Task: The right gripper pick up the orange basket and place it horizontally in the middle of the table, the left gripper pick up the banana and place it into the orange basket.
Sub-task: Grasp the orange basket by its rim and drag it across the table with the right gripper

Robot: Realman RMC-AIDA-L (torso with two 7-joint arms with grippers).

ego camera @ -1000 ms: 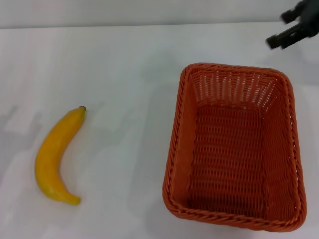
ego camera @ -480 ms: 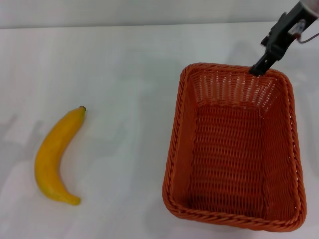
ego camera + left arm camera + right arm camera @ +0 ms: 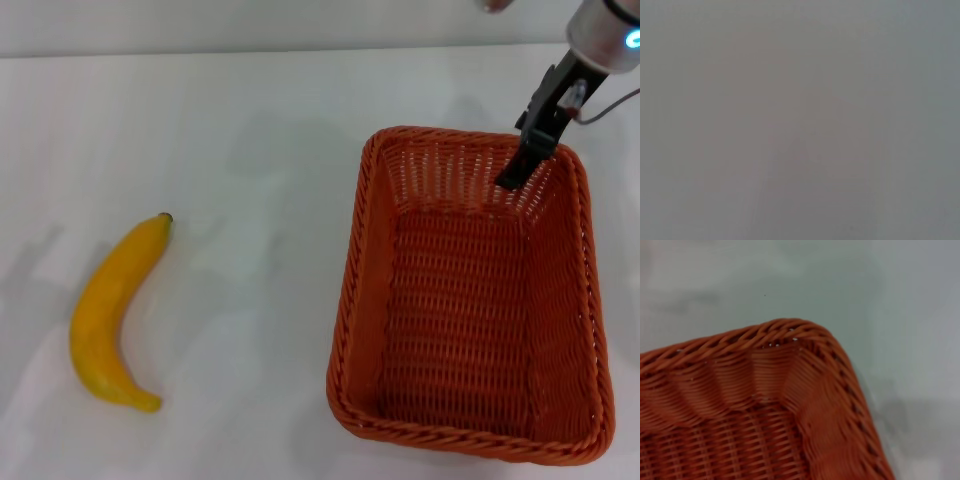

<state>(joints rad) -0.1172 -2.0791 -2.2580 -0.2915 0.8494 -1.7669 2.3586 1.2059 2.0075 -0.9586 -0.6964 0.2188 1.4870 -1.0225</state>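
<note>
Right tool reaches down at the far right corner of the basket, its dark tip seen against the inside of the far wall just below the braided rim; only one finger line can be made out in the head view, so whether it stands wide or narrow I cannot tell, and nothing appears to be held yet. The right wrist view shows that same rounded corner close under the camera, with bare desk beyond it. The basket sits on the right side of the desk, long axis running away from the robot, so it probably needs a turn to lie crosswise in the middle. It looks light, hollow and fairly stiff, with a woven wall that may flex a little; the thick rim near the corner is likely the best hold, one finger inside and one outside, since the weave offers grip. Held at one end, it may tilt. The banana lies well apart on the left, smooth and likely slippery. The left tool is not in view.
</note>
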